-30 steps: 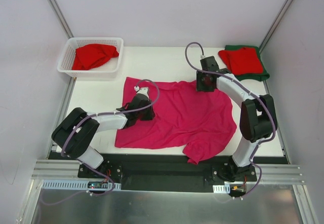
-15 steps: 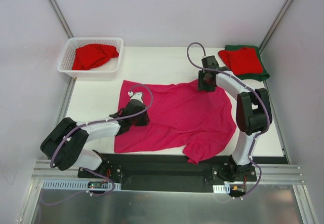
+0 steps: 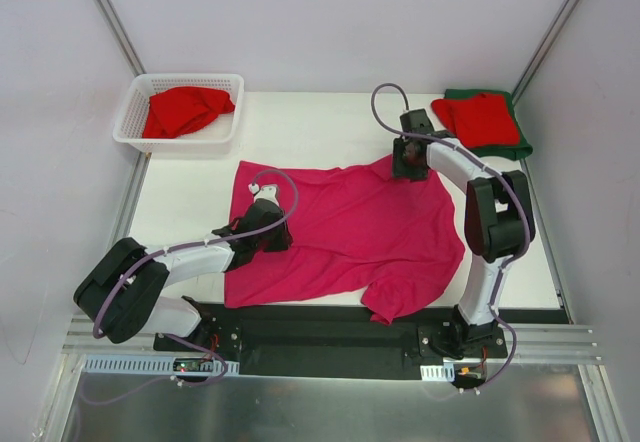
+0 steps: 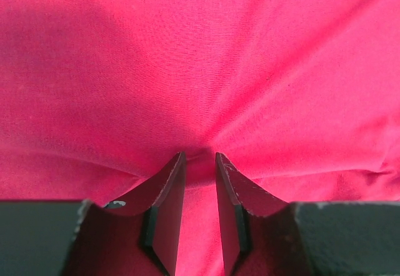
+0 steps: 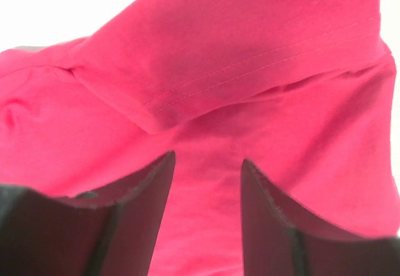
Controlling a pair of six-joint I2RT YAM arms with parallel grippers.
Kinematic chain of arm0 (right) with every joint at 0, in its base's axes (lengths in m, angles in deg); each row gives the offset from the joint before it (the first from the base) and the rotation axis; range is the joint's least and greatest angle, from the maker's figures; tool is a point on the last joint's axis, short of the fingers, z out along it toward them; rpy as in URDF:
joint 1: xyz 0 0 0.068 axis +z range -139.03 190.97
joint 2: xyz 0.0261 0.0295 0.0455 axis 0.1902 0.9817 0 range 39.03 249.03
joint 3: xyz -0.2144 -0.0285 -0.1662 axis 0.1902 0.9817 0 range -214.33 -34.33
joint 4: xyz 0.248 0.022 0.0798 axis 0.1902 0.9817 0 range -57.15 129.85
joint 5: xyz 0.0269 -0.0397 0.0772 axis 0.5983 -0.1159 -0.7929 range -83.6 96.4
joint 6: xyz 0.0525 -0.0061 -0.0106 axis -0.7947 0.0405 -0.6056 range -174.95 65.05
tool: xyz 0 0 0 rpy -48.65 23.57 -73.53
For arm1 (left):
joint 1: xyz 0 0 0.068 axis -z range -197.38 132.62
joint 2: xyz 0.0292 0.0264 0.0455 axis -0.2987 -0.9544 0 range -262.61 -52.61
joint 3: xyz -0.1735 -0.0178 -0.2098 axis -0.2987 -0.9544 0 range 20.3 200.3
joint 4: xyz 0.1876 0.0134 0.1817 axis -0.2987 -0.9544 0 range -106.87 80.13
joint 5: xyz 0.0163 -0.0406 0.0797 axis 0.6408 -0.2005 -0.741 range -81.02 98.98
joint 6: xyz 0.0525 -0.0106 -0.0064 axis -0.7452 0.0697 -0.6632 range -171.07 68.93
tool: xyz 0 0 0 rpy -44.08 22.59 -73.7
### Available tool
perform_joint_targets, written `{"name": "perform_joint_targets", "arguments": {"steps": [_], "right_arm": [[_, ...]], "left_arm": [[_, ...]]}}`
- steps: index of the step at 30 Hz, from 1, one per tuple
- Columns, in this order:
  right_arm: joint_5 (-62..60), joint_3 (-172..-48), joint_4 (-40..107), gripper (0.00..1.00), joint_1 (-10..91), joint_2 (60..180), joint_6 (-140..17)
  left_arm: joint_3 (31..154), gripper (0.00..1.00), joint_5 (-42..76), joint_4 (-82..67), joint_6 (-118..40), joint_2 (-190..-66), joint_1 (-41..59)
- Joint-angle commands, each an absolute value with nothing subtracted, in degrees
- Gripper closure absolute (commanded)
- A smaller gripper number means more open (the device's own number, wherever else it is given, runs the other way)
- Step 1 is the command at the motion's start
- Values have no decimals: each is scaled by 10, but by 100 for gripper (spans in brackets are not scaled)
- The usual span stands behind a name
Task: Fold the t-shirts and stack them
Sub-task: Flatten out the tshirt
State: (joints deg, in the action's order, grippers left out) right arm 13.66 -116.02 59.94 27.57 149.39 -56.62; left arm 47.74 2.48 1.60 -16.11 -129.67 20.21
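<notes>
A magenta-pink t-shirt [image 3: 360,232] lies spread across the middle of the table. My left gripper [image 3: 272,230] [image 4: 200,157] is low on the shirt's left part, slightly open and pressed on the cloth, and creases fan out from its fingertips. At the shirt's far edge, my right gripper [image 3: 410,162] [image 5: 206,158] has magenta cloth filling the gap between its fingers, just in front of a folded-over hem [image 5: 206,88]. A folded red t-shirt [image 3: 478,119] lies on a folded dark green t-shirt [image 3: 508,149] at the back right.
A white lattice basket [image 3: 133,114] at the back left holds a crumpled red t-shirt [image 3: 185,110]. Bare white table [image 3: 320,127] shows behind the magenta shirt. Slanted frame posts stand at both back corners.
My left gripper has drawn the shirt's left side further left and toward the front. My right gripper has come down a little at the far edge, and the shirt lies flatter and wider.
</notes>
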Motion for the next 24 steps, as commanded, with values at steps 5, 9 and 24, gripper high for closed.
{"name": "perform_joint_targets", "arguments": {"steps": [5, 9, 24], "right_arm": [[164, -1215, 599, 45, 248, 1507, -575], [172, -1232, 599, 44, 230, 1509, -576], [168, -1264, 605, 44, 184, 1527, -574]], "left_arm": [[464, 74, 9, -43, -159, -1294, 209], [463, 74, 7, -44, -159, -1294, 209], [463, 74, 4, -47, -159, -1296, 209]]}}
